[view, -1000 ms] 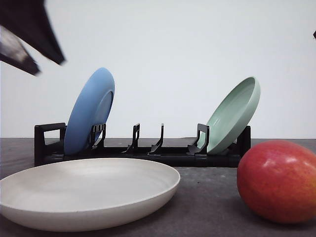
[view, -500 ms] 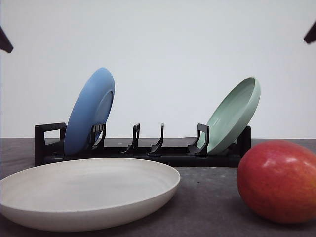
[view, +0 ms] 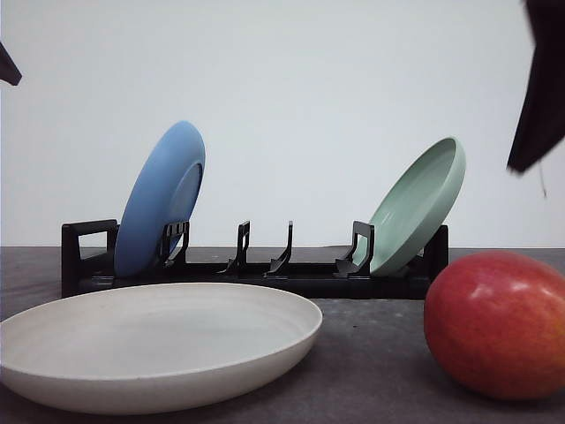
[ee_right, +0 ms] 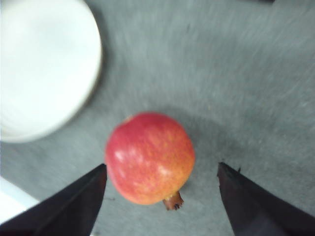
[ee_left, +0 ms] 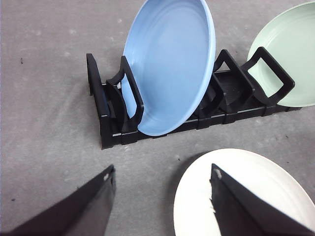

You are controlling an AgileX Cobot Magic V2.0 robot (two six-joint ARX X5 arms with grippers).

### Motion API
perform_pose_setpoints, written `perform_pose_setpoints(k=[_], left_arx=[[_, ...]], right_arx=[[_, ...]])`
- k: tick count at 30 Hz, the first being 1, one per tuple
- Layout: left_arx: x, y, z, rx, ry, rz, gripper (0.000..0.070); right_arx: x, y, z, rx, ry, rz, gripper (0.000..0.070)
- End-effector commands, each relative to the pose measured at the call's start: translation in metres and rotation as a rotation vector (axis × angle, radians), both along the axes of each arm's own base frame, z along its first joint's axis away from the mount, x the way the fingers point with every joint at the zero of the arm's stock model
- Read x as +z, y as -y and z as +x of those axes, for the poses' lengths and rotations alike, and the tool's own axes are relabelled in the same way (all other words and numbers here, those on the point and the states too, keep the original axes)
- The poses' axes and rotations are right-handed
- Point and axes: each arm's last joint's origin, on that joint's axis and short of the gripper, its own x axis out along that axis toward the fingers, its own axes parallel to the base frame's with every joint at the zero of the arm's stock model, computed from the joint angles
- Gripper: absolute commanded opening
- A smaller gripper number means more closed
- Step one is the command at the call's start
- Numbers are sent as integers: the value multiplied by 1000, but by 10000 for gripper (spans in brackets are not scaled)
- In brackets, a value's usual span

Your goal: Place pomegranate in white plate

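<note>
The red pomegranate (view: 497, 324) rests on the dark table at the front right, to the right of the white plate (view: 154, 344), which holds nothing. In the right wrist view the pomegranate (ee_right: 150, 157) lies below my open right gripper (ee_right: 162, 174), between its spread black fingers (ee_right: 74, 206), with its brown crown toward the camera; the white plate (ee_right: 44, 64) lies beyond it. A dark part of the right arm (view: 540, 84) hangs high above the fruit. My left gripper (ee_left: 162, 174) is open over bare table beside the white plate's rim (ee_left: 197, 182).
A black dish rack (view: 256, 265) stands behind the white plate, with a blue plate (view: 161, 199) leaning at its left end and a pale green plate (view: 419, 205) at its right end. The rack (ee_left: 106, 113) and blue plate (ee_left: 170, 64) lie beyond the left fingers.
The left arm has withdrawn to the upper left edge, where its fingertip still shows. The right arm has come down into the upper right of the front view, above the pomegranate. The plates and the fruit have not moved.
</note>
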Motion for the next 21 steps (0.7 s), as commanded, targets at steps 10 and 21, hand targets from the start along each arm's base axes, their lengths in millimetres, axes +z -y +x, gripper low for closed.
perform_pose_setpoints(k=[10, 21], left_arx=[[2, 0, 1, -1, 8, -6, 353], [2, 0, 1, 8, 10, -2, 353]], right_arx=[[-18, -41, 14, 119, -3, -83, 570], [-48, -55, 29, 156, -101, -201, 593]])
